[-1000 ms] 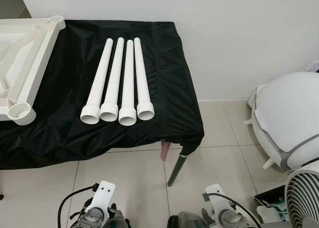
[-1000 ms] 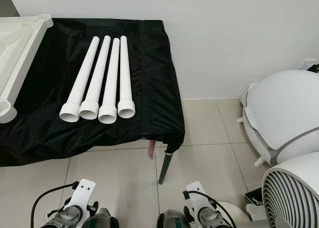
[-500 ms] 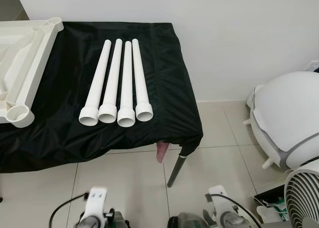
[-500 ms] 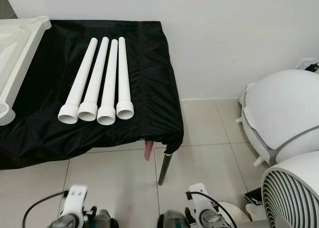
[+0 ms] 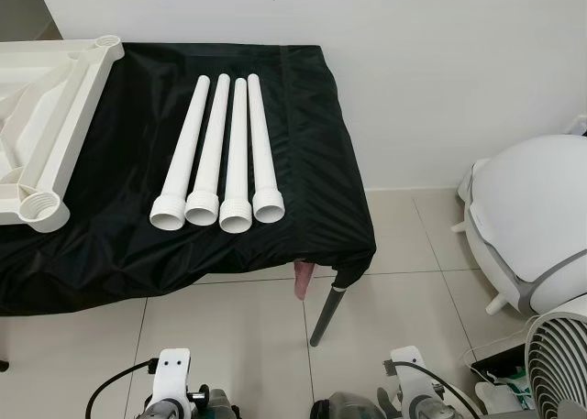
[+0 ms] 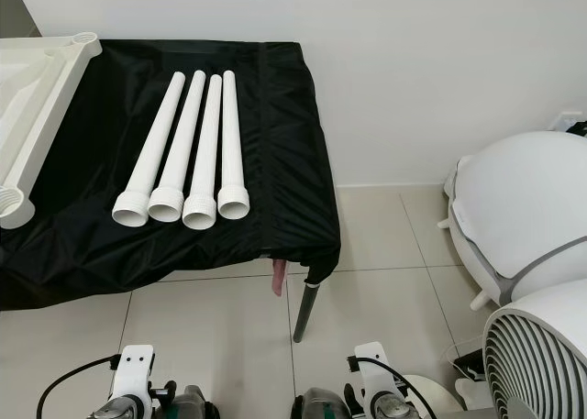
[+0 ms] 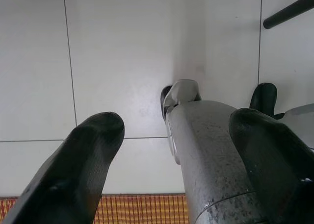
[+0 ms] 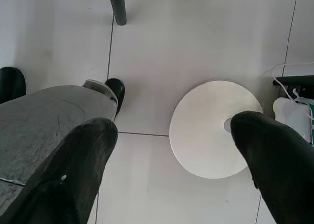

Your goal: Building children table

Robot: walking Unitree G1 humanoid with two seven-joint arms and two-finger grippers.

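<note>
Plastic, smooth and white, makes up the four table legs [image 5: 220, 153]: long tapered tubes lying side by side and touching on the surface [image 5: 119, 254], which is draped in a creased, faintly glossy black cloth [image 5: 312, 162]. Their wider open ends, each ringed with a ribbed collar, face us near the front edge, and the narrow ends point toward the white wall [image 5: 440, 61]. Well to the left of them lies the cream tabletop [image 5: 55, 116], a moulded square frame turned underside up, with a round threaded socket at its near corner. A dark metal leg [image 5: 326, 311] of the surface stands on glossy pale floor tiles [image 5: 229, 336], and a small pink piece hangs just beside it under the cloth's hem. To the right sit a rounded white appliance [image 5: 532, 226] and a slatted white fan grille [image 5: 559, 364]. We hold both arms low over the floor: our left gripper [image 7: 171, 160] has its matte black jaws released and spread apart over the tiles, and our right gripper [image 8: 171, 155] likewise hangs with jaws wide, grasping nothing, above a flat white disc [image 8: 211, 128] on the floor.
</note>
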